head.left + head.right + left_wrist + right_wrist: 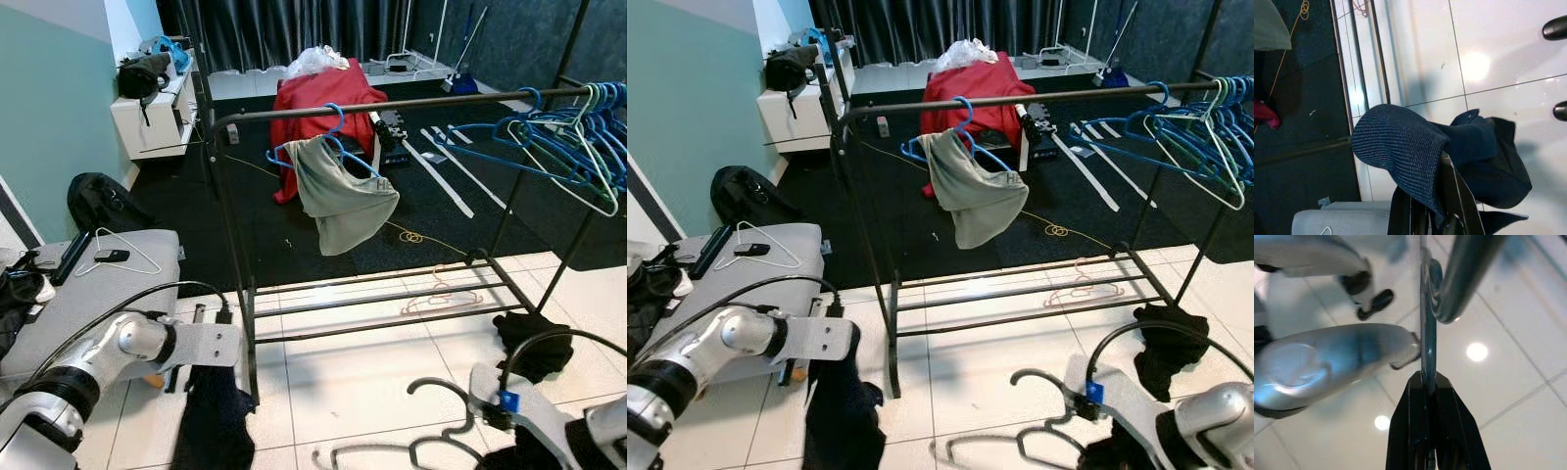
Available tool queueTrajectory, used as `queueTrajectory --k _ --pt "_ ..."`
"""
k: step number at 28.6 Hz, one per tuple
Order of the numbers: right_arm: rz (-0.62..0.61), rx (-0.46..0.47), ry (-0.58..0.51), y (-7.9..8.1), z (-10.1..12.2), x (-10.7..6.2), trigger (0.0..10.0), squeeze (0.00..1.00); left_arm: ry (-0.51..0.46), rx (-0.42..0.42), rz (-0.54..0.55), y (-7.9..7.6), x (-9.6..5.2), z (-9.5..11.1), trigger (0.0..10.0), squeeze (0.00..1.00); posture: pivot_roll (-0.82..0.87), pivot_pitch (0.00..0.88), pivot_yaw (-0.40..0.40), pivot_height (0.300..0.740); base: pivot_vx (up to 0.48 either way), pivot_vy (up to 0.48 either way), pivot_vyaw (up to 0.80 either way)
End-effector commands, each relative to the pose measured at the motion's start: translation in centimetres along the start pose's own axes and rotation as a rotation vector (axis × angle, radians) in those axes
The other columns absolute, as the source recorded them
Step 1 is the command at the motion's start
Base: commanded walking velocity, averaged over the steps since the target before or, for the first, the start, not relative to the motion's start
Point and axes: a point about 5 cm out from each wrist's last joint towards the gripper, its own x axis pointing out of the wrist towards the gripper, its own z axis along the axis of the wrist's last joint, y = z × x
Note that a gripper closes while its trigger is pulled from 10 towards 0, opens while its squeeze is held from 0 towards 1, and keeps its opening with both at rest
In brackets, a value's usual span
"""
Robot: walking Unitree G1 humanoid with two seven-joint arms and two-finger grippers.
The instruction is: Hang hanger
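Observation:
My right gripper (482, 409), low at the right above the tiled floor, is shut on a dark grey hanger (429, 381) just below its hook. In the right wrist view the black fingers (1415, 421) pinch the hanger's thin neck (1428, 338). At the lower left, my left gripper (231, 354) is shut on a dark blue garment (211, 421) that hangs down from it. That knitted garment (1400, 147) drapes over the fingers (1462, 200). The black clothes rail (392, 106) crosses ahead of both grippers, higher up.
On the rail hang a blue hanger with a grey garment (343, 201) and several blue hangers (578, 137) at the right end. A pink hanger (441, 294) and a black cloth (534, 343) lie near the rack's base. A grey padded bench stands at the left.

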Motion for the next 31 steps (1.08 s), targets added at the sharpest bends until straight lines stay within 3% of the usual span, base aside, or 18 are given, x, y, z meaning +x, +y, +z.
queueTrajectory --k 1,2,3,4,5,6,8,9,11,15,20,24,31 --pt "-0.025 -0.023 -0.011 -0.2 0.3 0.1 10.0 0.00 -0.004 0.000 0.023 0.3 -0.3 -0.1 10.0 0.00 -0.11 0.045 0.060 0.740 0.000 0.000 0.00" --pt "-0.123 -0.049 0.008 -1.3 0.2 0.0 10.0 0.00 -0.024 0.001 0.025 0.1 -0.2 -0.1 10.0 0.00 -0.11 0.052 0.060 0.740 0.000 0.000 0.00" --pt "-0.123 -0.049 0.008 -1.3 0.2 0.0 10.0 0.00 -0.024 0.001 0.025 0.1 -0.2 -0.1 10.0 0.00 -0.11 0.052 0.060 0.740 0.000 0.000 0.00" --pt "-0.232 -0.063 -0.004 -2.6 0.3 -0.1 10.0 0.00 -0.065 0.005 0.023 0.0 -0.2 0.3 10.0 0.00 -0.12 0.055 0.060 0.740 0.000 0.000 0.00" --pt "-0.290 -0.050 -0.075 -3.3 0.7 0.2 10.0 0.00 -0.126 0.010 0.024 0.1 -0.1 1.0 10.0 0.00 -0.12 0.055 0.060 0.740 0.000 0.000 0.00" --pt "-0.320 -0.035 -0.129 -3.6 1.1 0.4 10.0 0.00 -0.168 0.014 0.025 0.1 0.0 1.5 10.0 0.00 -0.11 0.056 0.060 0.740 0.000 0.000 0.00" --pt "-0.320 -0.035 -0.129 -3.6 1.1 0.4 10.0 0.00 -0.168 0.014 0.025 0.1 0.0 1.5 10.0 0.00 -0.11 0.056 0.060 0.740 0.000 0.000 0.00" --pt "-0.288 -0.024 -0.195 -3.3 1.5 0.9 10.0 0.00 -0.215 0.029 0.031 0.2 0.2 2.2 10.0 0.00 -0.11 0.057 0.060 0.740 0.000 0.000 0.00" --pt "-0.288 -0.024 -0.195 -3.3 1.5 0.9 10.0 0.00 -0.215 0.029 0.031 0.2 0.2 2.2 10.0 0.00 -0.11 0.057 0.060 0.740 0.000 0.000 0.00" --pt "-0.112 -0.066 -0.278 -1.3 0.9 3.1 10.0 0.00 -0.400 0.151 0.033 -0.1 1.2 5.5 10.0 0.00 -0.11 0.066 0.052 0.740 0.000 0.000 0.00" --pt "-0.024 -0.065 -0.244 -0.5 0.3 3.2 10.0 0.00 -0.447 0.235 0.004 -0.4 1.5 6.4 10.0 0.00 -0.12 0.065 0.054 0.740 0.000 0.000 0.00" --pt "0.011 -0.058 -0.229 -0.2 0.1 3.1 10.0 0.00 -0.455 0.256 0.009 -0.2 1.6 6.7 10.0 0.00 -0.12 0.069 0.053 0.740 0.000 0.000 0.00" --pt "0.136 -0.035 -0.231 1.2 0.0 4.6 10.0 0.00 -0.603 0.325 0.132 2.0 1.0 9.5 10.0 0.00 -0.12 0.070 0.057 0.740 0.000 0.000 0.00"
